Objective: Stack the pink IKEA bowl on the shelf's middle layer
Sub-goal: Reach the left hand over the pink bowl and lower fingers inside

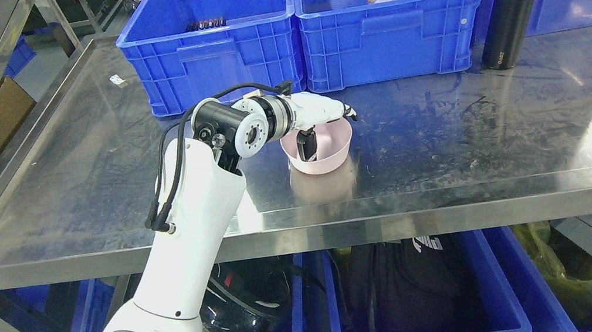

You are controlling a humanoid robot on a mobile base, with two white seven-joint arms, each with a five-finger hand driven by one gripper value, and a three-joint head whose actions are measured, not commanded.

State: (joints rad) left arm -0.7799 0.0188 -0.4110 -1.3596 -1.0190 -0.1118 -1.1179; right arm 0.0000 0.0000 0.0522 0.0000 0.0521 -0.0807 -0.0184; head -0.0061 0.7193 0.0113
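I have the steel shelf (445,130) spread across my view, its shiny middle layer scuffed and reflective, with two blue crates (215,66) lined up at twelve o'clock and a black flask (511,7) standing at two o'clock. My left arm (186,225) reaches in from seven o'clock toward the centre. The left hand (318,118) sits on the pink bowl (329,152), which rests upright on the shelf just right of centre; a dark digit dips inside the bowl while pale fingers (331,108) lie over its far rim, so I read it as pinching the wall. I judge the bowl light, stiff plastic, smooth and somewhat slippery, not fragile. The rim is the natural hold, though a one-sided pinch may let it tilt.
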